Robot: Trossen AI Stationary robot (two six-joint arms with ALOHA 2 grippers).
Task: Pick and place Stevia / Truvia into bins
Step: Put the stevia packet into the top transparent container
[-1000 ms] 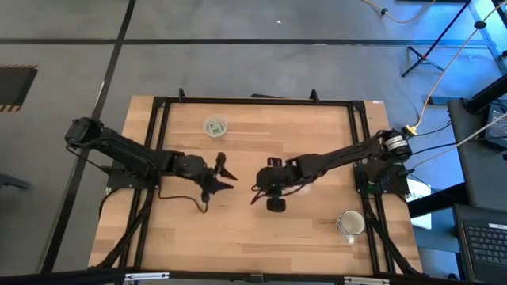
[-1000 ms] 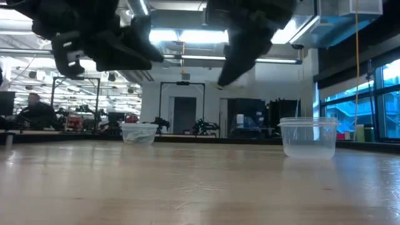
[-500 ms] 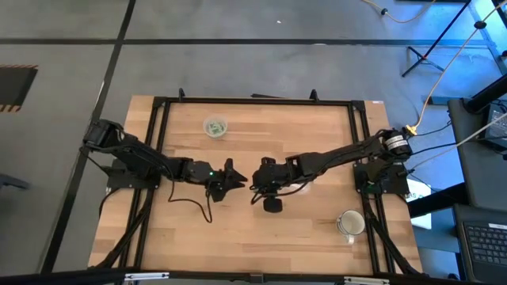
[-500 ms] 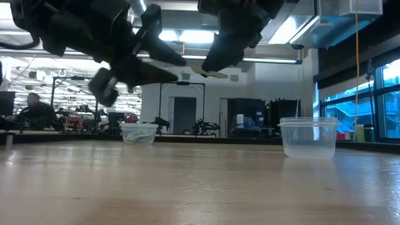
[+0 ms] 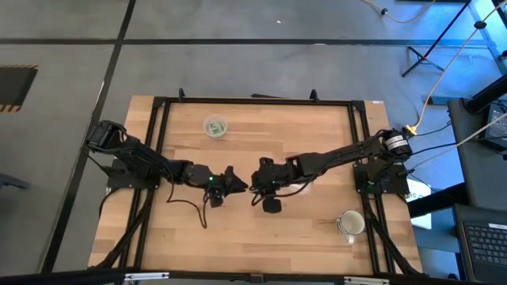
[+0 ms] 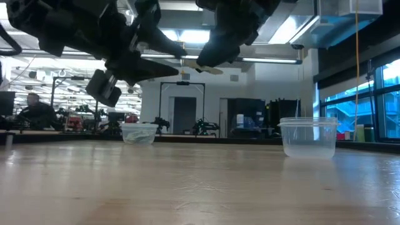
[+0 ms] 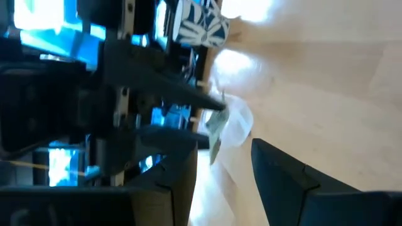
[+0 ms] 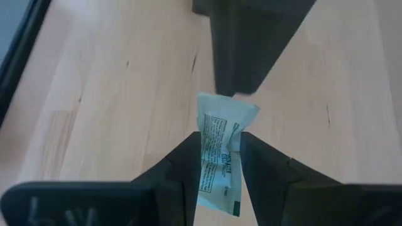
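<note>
Both grippers meet in the air over the table's middle. My right gripper (image 5: 255,180) (image 8: 220,141) is shut on one green-and-white Stevia packet (image 8: 220,150) (image 6: 203,67). My left gripper (image 5: 236,180) (image 7: 223,150) (image 6: 175,59) is open and faces it, its fingers on either side of the packet's free end (image 7: 217,129). One clear cup (image 5: 215,127) (image 6: 139,133) with green packets inside stands near the far edge. The second clear cup (image 6: 309,137) (image 7: 242,122) stands under my right arm and is mostly hidden in the high view. My right gripper pinches the packet at its middle (image 8: 218,147) between the two fingers, where the paper is creased narrow. The free end (image 8: 229,107) sticks out past the fingertips toward my left gripper. The packet is lifted clear of the table, roughly level. Whether my left gripper's finger (image 8: 242,56) touches that end, I cannot tell.
A white mug (image 5: 351,224) stands near the table's right near corner. A black frame (image 5: 158,119) runs around the tabletop. Bare wood (image 5: 238,237) lies along the near side. A seated person (image 6: 34,111) shows in the room far behind the table.
My left gripper has moved toward the table's right and closed in on my right gripper, staying open. My right gripper has shifted a little toward the table's left with the packet, which now lies between the left gripper's fingers.
</note>
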